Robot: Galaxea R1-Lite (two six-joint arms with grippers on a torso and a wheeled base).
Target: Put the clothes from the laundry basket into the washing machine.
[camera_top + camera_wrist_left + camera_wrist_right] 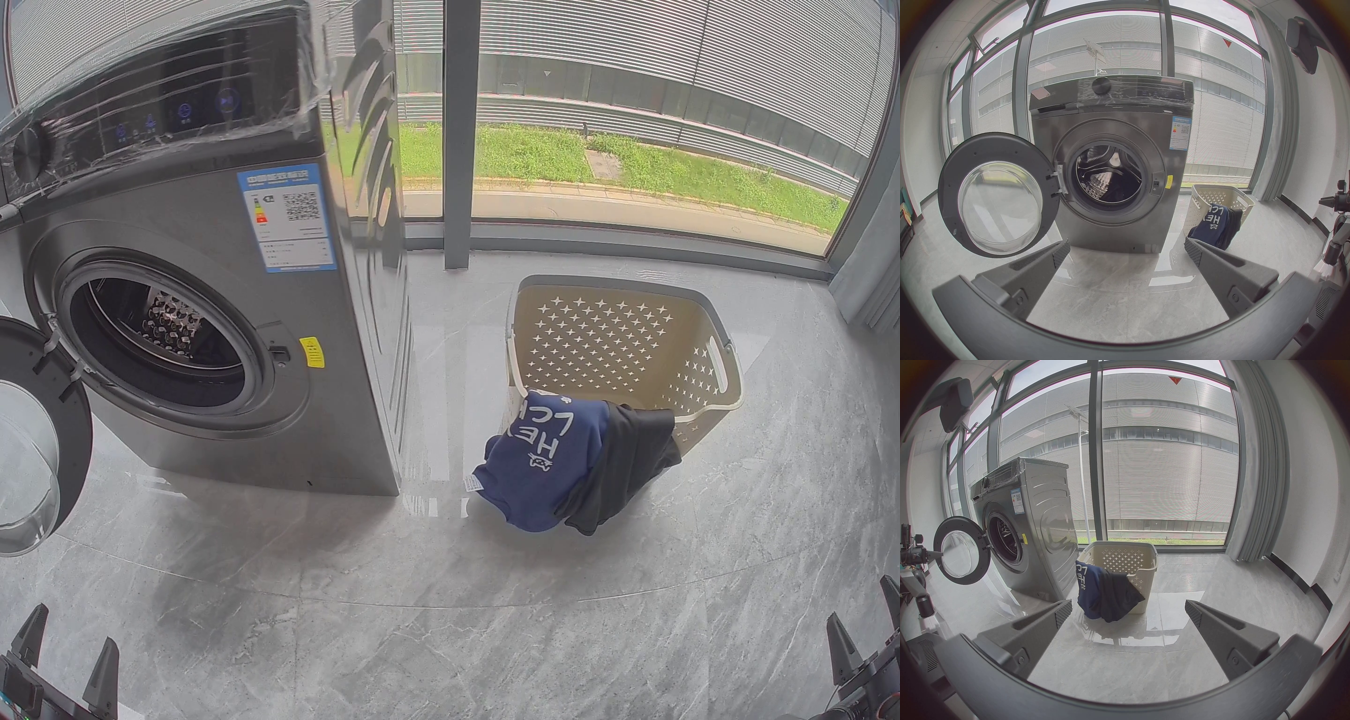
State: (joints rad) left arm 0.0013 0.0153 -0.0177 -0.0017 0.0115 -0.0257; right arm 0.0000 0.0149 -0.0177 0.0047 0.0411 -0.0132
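At 9 o'clock in the head view we found the washing machine's round door (37, 441) swung fully open. Below it, at 7 o'clock, the left gripper (70, 647) hung over the grey floor (450, 619), its fingers spread wide with nothing between them. The washing machine (216, 281) itself stood at 10 o'clock, its drum opening uncovered. At 3 o'clock from the machine, and apart from it, the laundry basket (712, 319) stood upright on the floor, close before the window (656, 112). We saw the clothes draped over the basket's near rim, at its 7 o'clock edge, hanging down the outer wall toward the floor. They were a blue shirt (544, 459) on the left and a black garment (637, 459) touching it on the right. At 5 o'clock the right gripper (861, 614) hung above the floor, its fingers likewise parted and empty, well apart from the basket.
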